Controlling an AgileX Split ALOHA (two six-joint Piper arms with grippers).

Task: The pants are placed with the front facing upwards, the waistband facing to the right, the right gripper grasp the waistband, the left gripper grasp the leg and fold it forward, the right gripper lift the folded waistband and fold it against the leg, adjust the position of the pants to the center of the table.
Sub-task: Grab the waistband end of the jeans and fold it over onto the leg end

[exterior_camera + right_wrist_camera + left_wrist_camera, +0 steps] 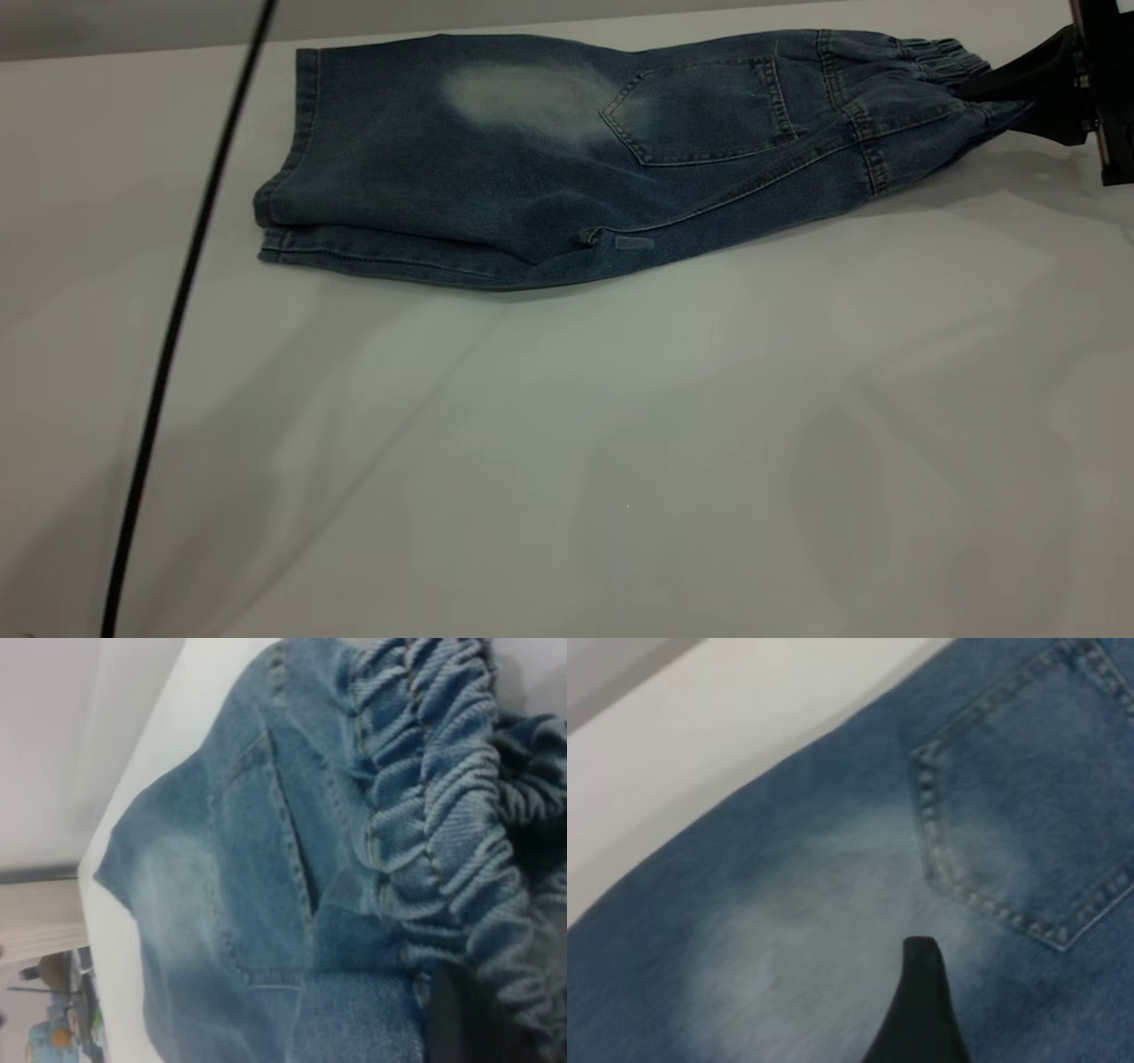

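The pants [532, 177] lie folded lengthwise at the far side of the table [567, 443], a patch back pocket and one pale patch facing up. Their legs point left and the waistband [930, 53] points right. My right gripper [985, 93] reaches in from the right edge, shut on the waistband. In the right wrist view the ruched waistband [443, 771] bunches against a dark finger [461, 1019]. My left gripper [1005, 1023] is out of the exterior view. It hovers open over the pale patch [788, 930] beside the pocket, with only one finger [921, 1001] showing.
A thin black cable [177, 310] hangs across the left side of the table. The table's far edge [177, 49] runs just behind the pants. Bare white surface [620, 487] spreads in front of them.
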